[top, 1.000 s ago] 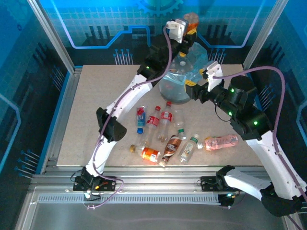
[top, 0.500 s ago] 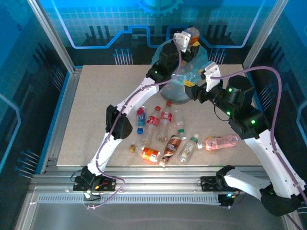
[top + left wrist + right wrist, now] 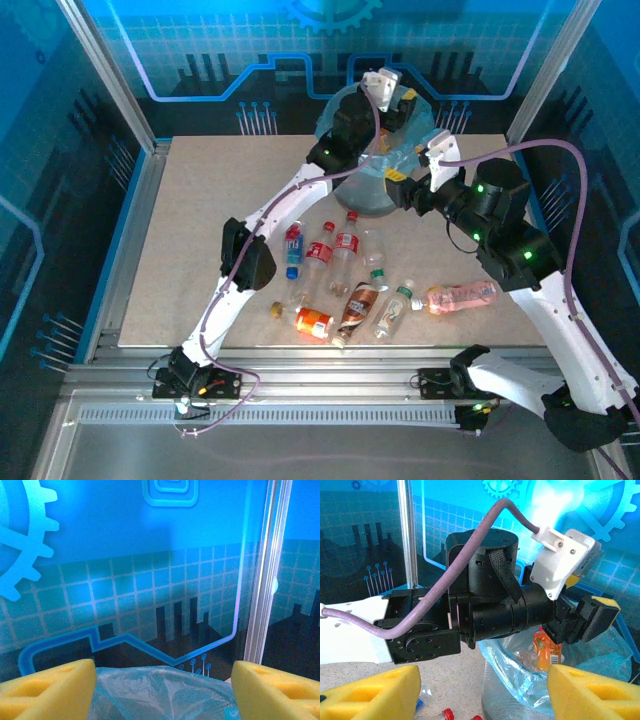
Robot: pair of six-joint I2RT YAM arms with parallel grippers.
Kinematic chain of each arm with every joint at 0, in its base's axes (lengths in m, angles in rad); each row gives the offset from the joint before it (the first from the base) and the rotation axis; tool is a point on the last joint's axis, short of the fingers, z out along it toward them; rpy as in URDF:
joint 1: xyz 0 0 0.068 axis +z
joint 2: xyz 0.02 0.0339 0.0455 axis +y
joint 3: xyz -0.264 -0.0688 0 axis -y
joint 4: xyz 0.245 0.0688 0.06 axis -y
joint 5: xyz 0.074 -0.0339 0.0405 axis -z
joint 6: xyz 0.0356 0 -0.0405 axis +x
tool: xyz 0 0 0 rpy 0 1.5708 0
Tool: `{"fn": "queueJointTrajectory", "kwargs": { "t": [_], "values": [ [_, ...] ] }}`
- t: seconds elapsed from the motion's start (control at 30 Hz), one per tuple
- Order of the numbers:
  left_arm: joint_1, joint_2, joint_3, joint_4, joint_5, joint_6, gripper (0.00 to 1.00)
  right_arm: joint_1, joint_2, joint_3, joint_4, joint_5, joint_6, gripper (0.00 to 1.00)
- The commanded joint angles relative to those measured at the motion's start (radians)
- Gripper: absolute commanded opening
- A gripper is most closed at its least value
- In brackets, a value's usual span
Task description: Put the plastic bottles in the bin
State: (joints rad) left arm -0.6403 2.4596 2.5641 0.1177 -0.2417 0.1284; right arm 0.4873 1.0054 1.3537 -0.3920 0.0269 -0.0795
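Bottles (image 3: 346, 247) lie in a loose cluster on the desk (image 3: 190, 230), toward its near edge and between the two arms. A blue-label bottle (image 3: 293, 245) sits at the left of the group. An orange bottle (image 3: 312, 321) and a brown bottle (image 3: 360, 304) lie nearest the front. A pink bottle (image 3: 461, 295) lies on its side at the right, near the right arm. The farthest of them, a red-label bottle (image 3: 347, 243), points its cap toward the foot of the bin (image 3: 360, 195). The bin stands at the far middle of the desk, and its light-blue bag (image 3: 160, 692) is crumpled over the rim.

The left end effector (image 3: 400, 105) hangs over the far side of the bin. In its wrist view the two yellow fingers (image 3: 55, 687) stand well apart with nothing between them, and the bag shows below the gap. The right end effector (image 3: 396, 185) is just beside the bin's right wall, pointing toward it. Its own fingers (image 3: 370, 692) are likewise spread and hold nothing. Through their gap the right wrist view shows the bin's rim with the left arm's wrist above it. Inside the bag an orange-label bottle (image 3: 542, 650) lies among crinkled clear plastic.
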Motion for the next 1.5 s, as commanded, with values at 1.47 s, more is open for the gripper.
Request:
{"fn": "queueJointTrajectory", "kwargs": {
  "t": [1.47],
  "values": [
    [-0.022,-1.0,-1.022,-0.546,0.168,-0.194,0.84,-0.083,-0.119,-0.212,-0.558,0.242,0.718,0.82]
  ]
}}
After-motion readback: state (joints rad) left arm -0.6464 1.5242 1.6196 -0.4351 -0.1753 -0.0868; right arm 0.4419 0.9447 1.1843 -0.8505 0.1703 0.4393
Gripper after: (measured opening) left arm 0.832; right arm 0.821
